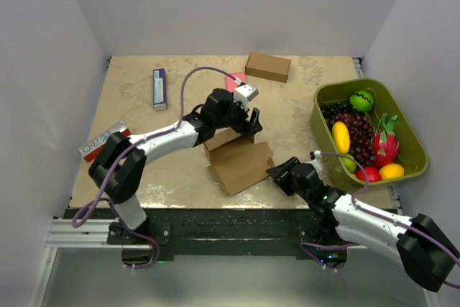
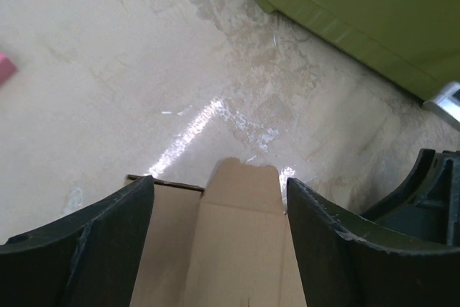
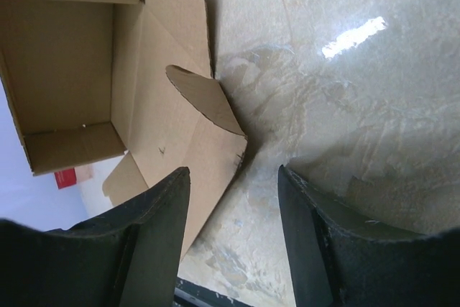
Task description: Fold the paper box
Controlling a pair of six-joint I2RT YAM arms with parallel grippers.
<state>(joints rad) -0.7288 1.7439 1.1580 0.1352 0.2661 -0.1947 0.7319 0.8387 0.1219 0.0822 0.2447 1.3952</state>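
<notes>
The paper box [image 1: 241, 163] is plain brown cardboard, partly formed, with flaps spread flat toward the near table edge. My left gripper [image 1: 248, 124] hangs over its far part. In the left wrist view the left gripper [image 2: 219, 180] is open, with a long cardboard flap [image 2: 237, 242] lying between its fingers. My right gripper [image 1: 280, 174] sits by the box's right flap corner. In the right wrist view the right gripper [image 3: 233, 169] is open over bare table, its left finger [image 3: 154, 228] over the flap edge. The box's open inside [image 3: 72, 70] shows at the upper left.
A green bin [image 1: 317, 116] of toy fruit stands at the right and shows in the left wrist view [image 2: 359, 5]. A ready-made brown box [image 1: 267, 67] and a pink block [image 1: 233, 80] lie at the back. A blue-white carton [image 1: 159, 88] and a red-white packet [image 1: 104, 140] lie left.
</notes>
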